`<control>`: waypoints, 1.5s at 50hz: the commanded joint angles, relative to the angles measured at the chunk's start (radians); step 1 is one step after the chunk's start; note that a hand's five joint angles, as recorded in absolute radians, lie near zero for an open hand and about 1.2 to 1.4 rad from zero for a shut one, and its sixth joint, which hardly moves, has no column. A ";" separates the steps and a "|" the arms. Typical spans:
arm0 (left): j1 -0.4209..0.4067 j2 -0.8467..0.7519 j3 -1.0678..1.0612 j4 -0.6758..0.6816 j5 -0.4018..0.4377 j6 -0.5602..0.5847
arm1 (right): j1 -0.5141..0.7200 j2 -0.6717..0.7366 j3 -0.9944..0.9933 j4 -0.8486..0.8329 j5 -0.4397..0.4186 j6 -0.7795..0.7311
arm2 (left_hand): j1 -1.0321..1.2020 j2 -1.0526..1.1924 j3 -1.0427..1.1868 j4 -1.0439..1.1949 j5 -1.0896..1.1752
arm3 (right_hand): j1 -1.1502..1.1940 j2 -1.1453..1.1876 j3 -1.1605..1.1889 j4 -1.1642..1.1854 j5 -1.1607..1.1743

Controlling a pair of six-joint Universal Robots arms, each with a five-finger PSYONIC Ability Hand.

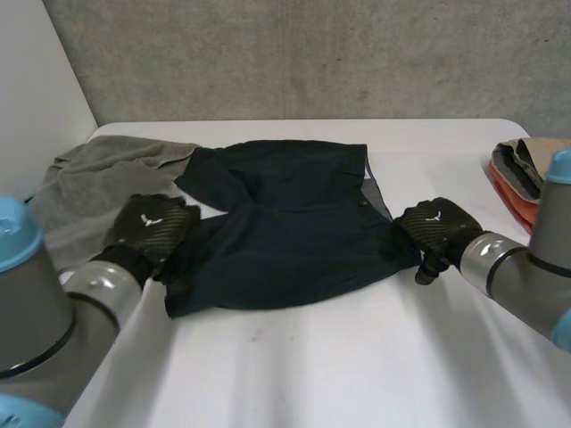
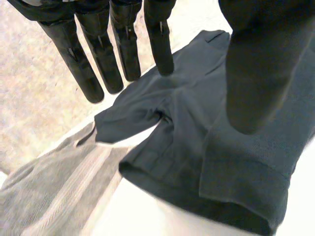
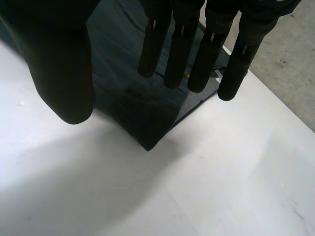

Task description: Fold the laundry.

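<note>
Head view: bare white desk (image 1: pixel 357 357) lies nearest, between the two arms. Further in, the left hand (image 1: pixel 150 227) sits over the left edge of the dark shorts (image 1: pixel 285 223), at the leg hems. The right hand (image 1: pixel 434 230) is at their right edge. The shorts lie spread flat in the middle of the desk.

In the left wrist view the fingers (image 2: pixel 98 69) are straight and set apart from the thumb, above the cloth, holding nothing. In the right wrist view the fingers (image 3: pixel 182 54) are also straight and apart from the thumb, over a corner of the shorts, with nothing grasped.

Beyond the left hand a grey towel (image 1: pixel 98 178) lies crumpled, its edge touching the shorts. At the far right edge of the desk sits a pile of clothes (image 1: pixel 522 169). A grey wall (image 1: pixel 312 53) stands behind.
</note>
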 commanded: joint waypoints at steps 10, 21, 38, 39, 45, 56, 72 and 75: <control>0.043 -0.012 -0.116 -0.026 0.033 0.003 | 0.016 0.047 0.068 -0.135 -0.124 -0.154 | 0.264 0.270 0.268 0.274 0.271 | 0.064 0.058 0.075 0.076 0.101; 0.017 -0.101 -0.110 0.026 0.041 0.009 | 0.036 0.146 0.025 -0.201 -0.124 -0.175 | 0.032 0.038 0.036 0.042 0.039 | 0.134 0.129 0.145 0.146 0.172; -0.038 -0.272 -0.029 0.207 0.003 0.099 | 0.045 0.249 -0.030 -0.338 -0.080 -0.180 | 0.334 0.340 0.338 0.343 0.340 | 0.134 0.129 0.145 0.146 0.172; -0.040 -0.278 -0.026 0.216 0.003 0.107 | 0.045 0.257 -0.034 -0.341 -0.076 -0.180 | 0.399 0.405 0.403 0.408 0.405 | 0.134 0.129 0.145 0.146 0.172; -0.042 -0.301 -0.006 0.259 0.004 0.159 | 0.045 0.281 -0.062 -0.344 -0.060 -0.189 | 0.872 0.878 0.876 0.881 0.878 | 0.479 0.474 0.490 0.491 0.517; -0.077 -0.050 -0.067 0.078 -0.024 0.168 | 0.019 0.069 0.018 -0.162 -0.061 -0.215 | 0.872 0.878 0.876 0.881 0.878 | 0.736 0.731 0.748 0.749 0.774; -0.127 0.146 -0.068 -0.677 0.009 0.196 | -0.112 -0.154 0.151 0.546 -0.024 -0.615 | 0.872 0.878 0.876 0.881 0.878 | 0.736 0.731 0.748 0.749 0.774; -0.129 0.103 -0.049 -0.620 0.012 0.199 | -0.099 -0.153 0.150 0.498 -0.026 -0.585 | 0.872 0.878 0.876 0.881 0.878 | 0.736 0.731 0.748 0.749 0.774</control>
